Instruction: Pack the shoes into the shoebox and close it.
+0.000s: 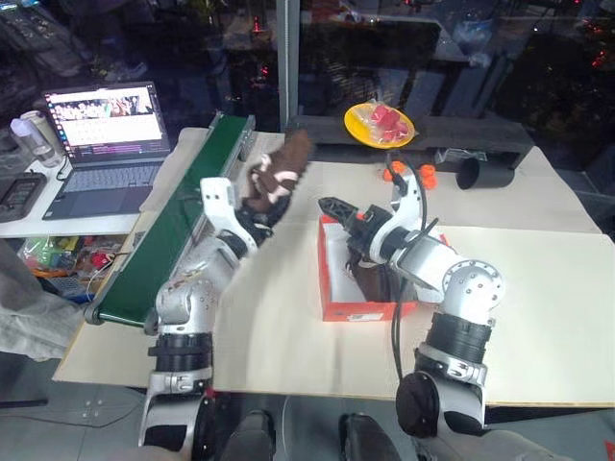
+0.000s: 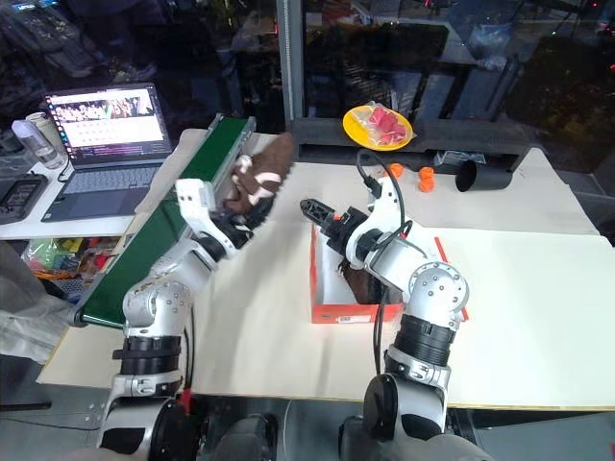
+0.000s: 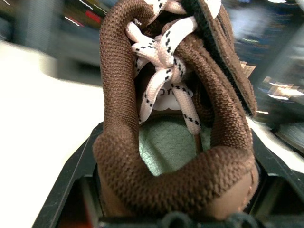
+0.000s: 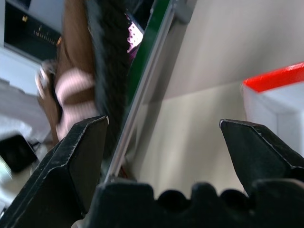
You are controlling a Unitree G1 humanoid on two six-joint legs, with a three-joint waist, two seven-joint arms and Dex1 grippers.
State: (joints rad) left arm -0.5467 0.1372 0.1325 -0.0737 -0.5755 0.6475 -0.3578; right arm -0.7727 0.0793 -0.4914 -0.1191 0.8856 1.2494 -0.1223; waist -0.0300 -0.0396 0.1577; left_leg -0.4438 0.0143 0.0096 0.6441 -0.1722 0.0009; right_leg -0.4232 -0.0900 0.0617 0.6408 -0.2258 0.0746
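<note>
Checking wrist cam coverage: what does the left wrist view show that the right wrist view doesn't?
Left wrist view: the shoe's open collar from behind, its knotted white laces and pale green insole, clamped between the left gripper's fingers.

Right wrist view: the right gripper with fingers wide apart and nothing between them, the green conveyor edge, and a red corner of the shoebox.

Both: the same brown shoe and the pale tabletop.

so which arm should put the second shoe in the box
Left, probably. Its tool already grips the second shoe, raised beside the shoebox. The right tool is open and empty over the box.
</note>
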